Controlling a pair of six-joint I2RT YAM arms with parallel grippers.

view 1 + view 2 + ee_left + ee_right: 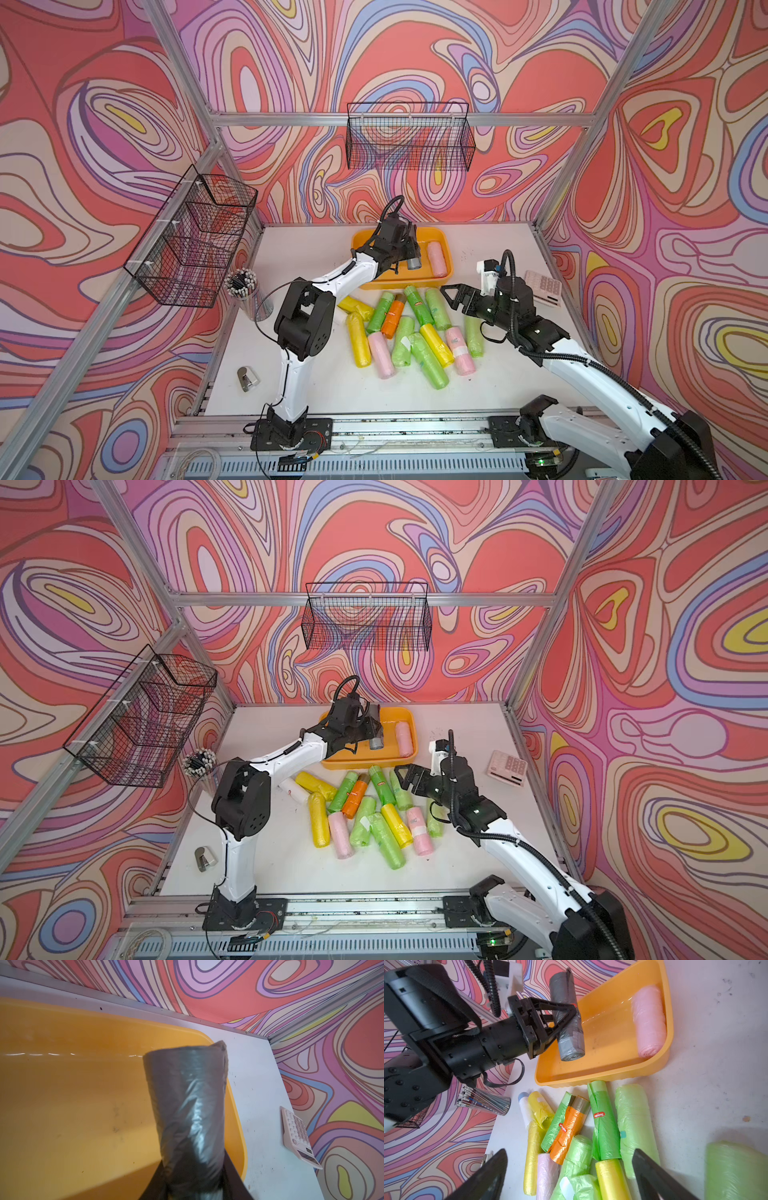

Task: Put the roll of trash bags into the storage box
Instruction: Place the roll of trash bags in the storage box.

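Right wrist view: the grey roll of trash bags is clenched between the fingers of the left gripper over the inside of the orange-yellow storage box. It tilts toward the box floor, and whether its lower end touches that floor cannot be told. A pink roll lies flat inside the box along its right wall.

Both top views show the box standing on a white tabletop marked with dark specks, close to the back wall. Just in front of the box lies a loose pile of green, yellow, pink and orange rolls, some overlapping. The right gripper hangs over the pile's right edge, in front of the box's right corner, with jaws spread wide and nothing between them.

A pale calculator lies right of the box, near the table's edge. Left of the box and nearer the robot stands a clear cup of pens, and farther forward lies a small metal object.

Swirling red, pink and lilac wallpaper covers the walls behind an aluminium frame. One black wire basket hangs on the back wall above the box, and a tiered wire basket hangs on the wall to the box's left.
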